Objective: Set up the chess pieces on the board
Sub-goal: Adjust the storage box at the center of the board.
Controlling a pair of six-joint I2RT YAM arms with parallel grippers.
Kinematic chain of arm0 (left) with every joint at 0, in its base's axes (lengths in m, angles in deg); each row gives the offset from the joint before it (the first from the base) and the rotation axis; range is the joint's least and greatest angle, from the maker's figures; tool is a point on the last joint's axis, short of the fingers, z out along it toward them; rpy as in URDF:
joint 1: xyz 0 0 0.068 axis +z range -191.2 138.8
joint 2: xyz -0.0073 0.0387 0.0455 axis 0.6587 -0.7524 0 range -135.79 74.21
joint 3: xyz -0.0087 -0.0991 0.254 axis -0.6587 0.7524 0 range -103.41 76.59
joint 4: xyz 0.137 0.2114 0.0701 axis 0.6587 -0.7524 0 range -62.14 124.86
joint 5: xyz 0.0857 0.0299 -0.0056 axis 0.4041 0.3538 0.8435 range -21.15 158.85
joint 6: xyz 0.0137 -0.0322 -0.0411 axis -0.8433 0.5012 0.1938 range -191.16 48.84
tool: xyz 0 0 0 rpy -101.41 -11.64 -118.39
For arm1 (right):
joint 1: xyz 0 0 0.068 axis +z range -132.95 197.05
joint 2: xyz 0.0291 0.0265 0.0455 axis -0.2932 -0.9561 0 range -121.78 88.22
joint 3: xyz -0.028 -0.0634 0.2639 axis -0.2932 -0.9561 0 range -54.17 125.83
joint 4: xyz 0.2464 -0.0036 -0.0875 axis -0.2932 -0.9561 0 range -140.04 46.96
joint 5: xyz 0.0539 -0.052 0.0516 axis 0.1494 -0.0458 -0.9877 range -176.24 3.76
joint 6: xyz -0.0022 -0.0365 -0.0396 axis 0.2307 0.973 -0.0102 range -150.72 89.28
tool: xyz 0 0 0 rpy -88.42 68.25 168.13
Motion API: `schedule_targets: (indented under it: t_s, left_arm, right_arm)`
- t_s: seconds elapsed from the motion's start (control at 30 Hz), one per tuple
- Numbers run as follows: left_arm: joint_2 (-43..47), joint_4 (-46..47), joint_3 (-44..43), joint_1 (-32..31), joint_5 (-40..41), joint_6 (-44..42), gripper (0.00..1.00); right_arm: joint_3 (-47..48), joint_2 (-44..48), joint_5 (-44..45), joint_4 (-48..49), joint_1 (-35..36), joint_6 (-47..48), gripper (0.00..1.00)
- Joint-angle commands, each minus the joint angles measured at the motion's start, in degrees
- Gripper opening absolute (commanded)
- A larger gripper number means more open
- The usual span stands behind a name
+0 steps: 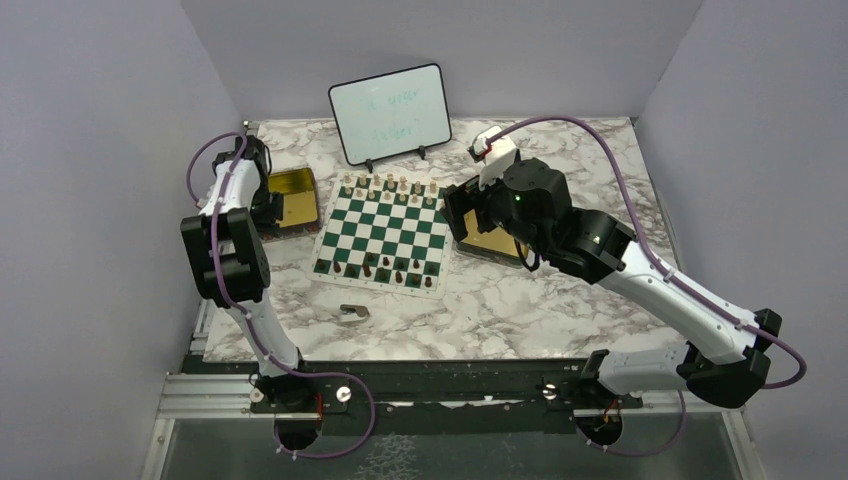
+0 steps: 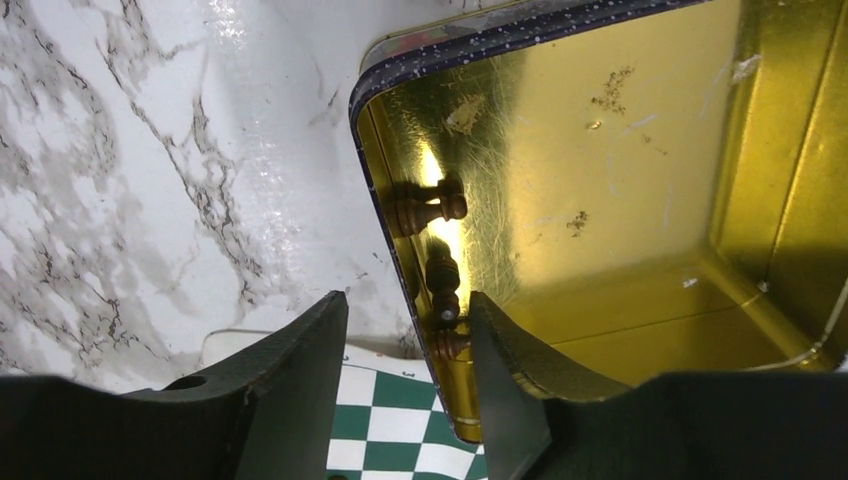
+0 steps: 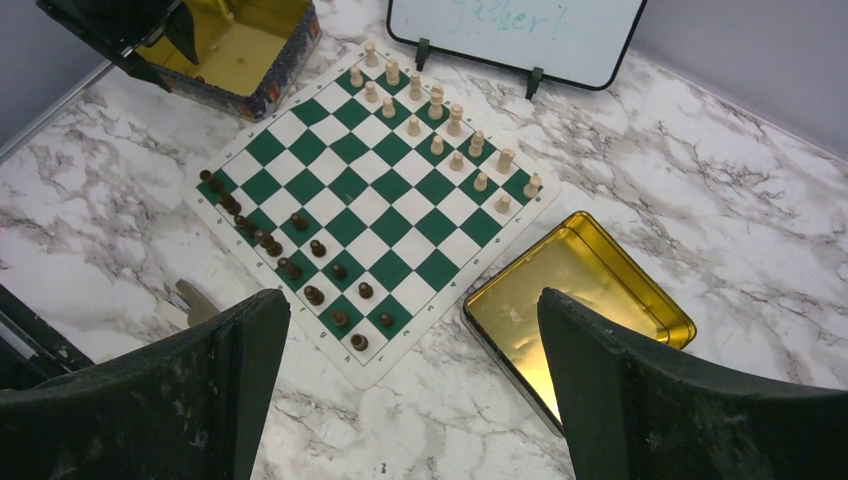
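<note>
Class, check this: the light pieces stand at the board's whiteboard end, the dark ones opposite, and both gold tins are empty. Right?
Wrong on the tins: the left wrist view shows dark pieces lying in the tin under the left gripper. Only the other tin is empty.

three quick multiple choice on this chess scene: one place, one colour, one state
1. The whiteboard stands: A) beyond the board B) on the board C) in a tin
2. The pieces in the left tin are: A) tan B) dark brown C) red
3. The right claw is: A) shut on a piece B) open, empty C) shut, empty

Key: 1 A, it stands past the board's far edge; 2 B, the left wrist view shows dark ones; 3 B, its jaws stand wide with nothing between.
</note>
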Motion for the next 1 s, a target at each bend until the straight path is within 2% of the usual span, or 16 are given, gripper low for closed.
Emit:
schedule_targets:
  t_s: [0.0, 0.37, 0.53, 0.67, 0.87, 0.97]
  left_arm:
    - [-2.23, -0.24, -0.96, -0.47, 3.65, 0.55, 0.47]
    - [-2.8, 3.25, 1.6, -0.6, 5.42, 0.03, 0.45]
    - [-5.02, 4.4, -1.84, -0.71, 8.42, -3.79, 0.34]
    - [-6.12, 4.27, -3.3, -0.72, 9.96, -6.68, 0.19]
    - [-5.54, 4.35, -5.22, -0.67, 11.44, -9.47, 0.02]
    - [-5.74, 4.27, -7.54, -0.67, 11.68, -11.83, 0.0]
  right_arm:
    - [1.47, -0.77, 0.93, 1.43, 0.17, 0.39, 1.0]
    - [1.96, -1.47, 0.46, 1.2, 0.17, 0.37, 1.0]
    - [2.31, -1.77, 0.32, 1.06, 0.17, 0.29, 1.0]
    - [2.4, -1.68, 0.51, 0.88, 0.17, 0.23, 1.0]
    - [2.01, -1.58, 0.74, 0.8, 0.13, 0.14, 1.0]
    - [1.82, -1.53, 0.56, 0.92, 0.17, 0.14, 1.0]
